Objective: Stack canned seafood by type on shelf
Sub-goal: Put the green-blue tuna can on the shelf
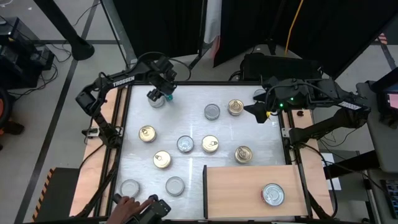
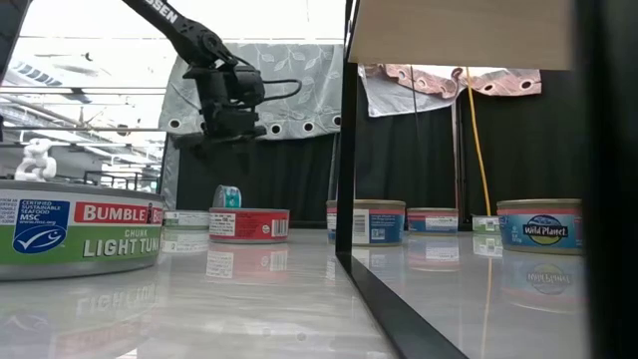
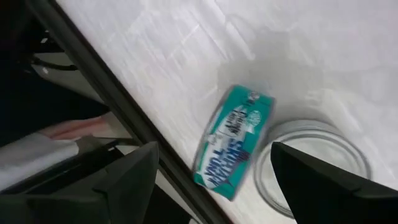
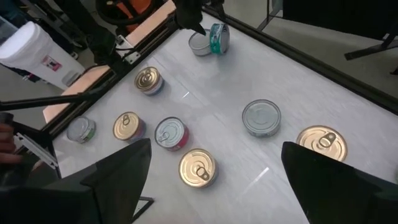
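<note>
Overhead, both grippers (image 1: 163,89) (image 1: 256,109) hang released above the glossy white table (image 1: 193,127), black curtains (image 1: 168,25) behind.

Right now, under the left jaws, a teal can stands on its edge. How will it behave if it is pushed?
The teal can stands on its rim against a flat silver can, so it will probably roll or fall flat. The glossy white table looks slippery, so it may slide. The open left gripper might close on it more easily once it lies flat.

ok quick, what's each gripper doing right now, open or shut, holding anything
left gripper: open, empty, above the teal-labelled tin on its edge at the table's far left.
right gripper: open, empty, beside the gold-topped round tin.
</note>
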`<state>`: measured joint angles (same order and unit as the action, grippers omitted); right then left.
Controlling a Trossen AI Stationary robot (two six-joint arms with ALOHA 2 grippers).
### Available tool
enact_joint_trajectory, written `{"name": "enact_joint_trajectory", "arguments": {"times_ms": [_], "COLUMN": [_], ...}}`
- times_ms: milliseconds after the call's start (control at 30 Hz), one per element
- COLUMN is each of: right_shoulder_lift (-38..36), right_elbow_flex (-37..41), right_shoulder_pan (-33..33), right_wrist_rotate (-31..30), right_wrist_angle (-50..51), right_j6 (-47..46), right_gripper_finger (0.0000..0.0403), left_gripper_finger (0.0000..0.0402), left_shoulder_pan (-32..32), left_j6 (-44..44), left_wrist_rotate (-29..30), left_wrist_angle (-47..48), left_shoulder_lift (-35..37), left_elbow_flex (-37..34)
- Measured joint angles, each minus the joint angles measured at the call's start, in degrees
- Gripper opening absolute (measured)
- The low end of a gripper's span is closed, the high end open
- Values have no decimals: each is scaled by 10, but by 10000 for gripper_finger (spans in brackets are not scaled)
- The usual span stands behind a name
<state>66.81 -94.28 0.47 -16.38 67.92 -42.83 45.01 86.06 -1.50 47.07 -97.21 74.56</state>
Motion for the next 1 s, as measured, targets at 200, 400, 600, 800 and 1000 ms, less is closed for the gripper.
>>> {"name": "enact_joint_trajectory", "arguments": {"times_ms": [200,400,600,800,1000], "right_shoulder_lift": [0,0,0,0,0], "right_elbow_flex": [0,0,0,0,0], "right_shoulder_pan": [0,0,0,0,0], "right_wrist_rotate": [0,0,0,0,0], "right_wrist_angle": [-5,-5,-5,-4,-4], "right_j6": [-3,-15,-15,-12,4], "right_gripper_finger": [352,352,352,352,352], "left_gripper_finger": [313,313,270,174,143], "left_shoulder_pan": [1,0,0,-7,-25], "left_j6": [3,30,47,43,4], "left_wrist_rotate": [-2,2,18,25,25], "left_wrist_angle": [4,-10,-9,1,33], "left_shoulder_lift": [-34,-56,-70,-56,-37], "left_elbow_flex": [0,0,0,1,16]}}
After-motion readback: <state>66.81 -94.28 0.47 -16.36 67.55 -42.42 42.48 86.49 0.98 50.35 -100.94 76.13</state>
